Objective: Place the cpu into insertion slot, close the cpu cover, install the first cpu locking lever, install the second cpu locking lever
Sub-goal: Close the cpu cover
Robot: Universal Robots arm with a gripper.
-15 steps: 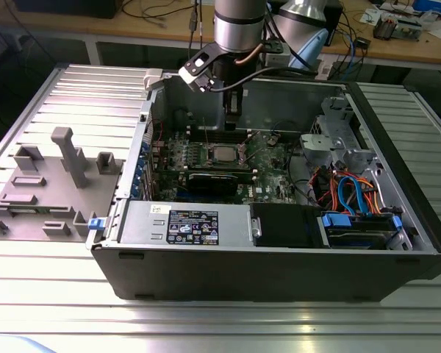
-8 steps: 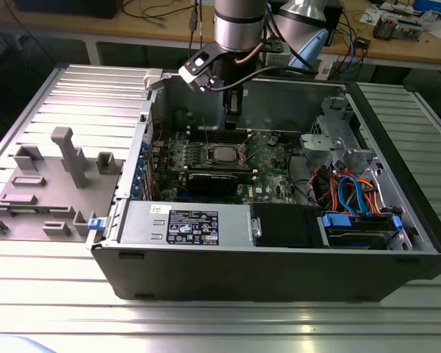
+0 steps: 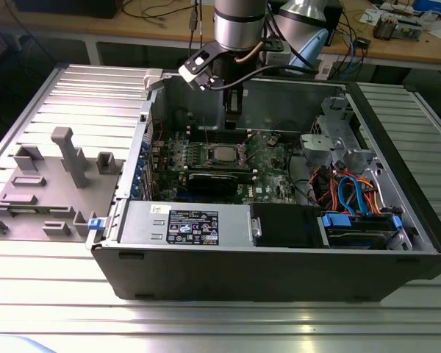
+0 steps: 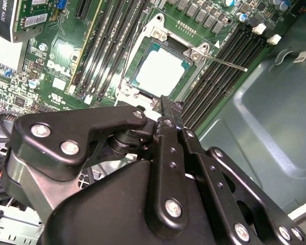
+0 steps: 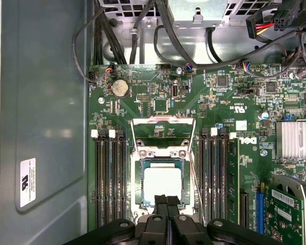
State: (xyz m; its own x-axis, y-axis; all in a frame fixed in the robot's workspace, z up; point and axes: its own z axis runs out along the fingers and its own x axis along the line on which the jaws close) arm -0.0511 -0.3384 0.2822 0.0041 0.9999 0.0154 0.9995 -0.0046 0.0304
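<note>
The cpu (image 5: 162, 186) is sitting in the insertion slot (image 5: 138, 182). The cpu cover (image 5: 162, 123) is lying open and a locking lever (image 4: 227, 63) is standing free. The gripper (image 5: 167, 199) is hanging above, jaws together and empty.

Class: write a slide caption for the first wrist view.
Gripper over the cpu seated in the insertion slot, cpu cover open.

The cpu (image 5: 162, 185) is silver-grey, the motherboard (image 5: 195, 98) green.
</note>
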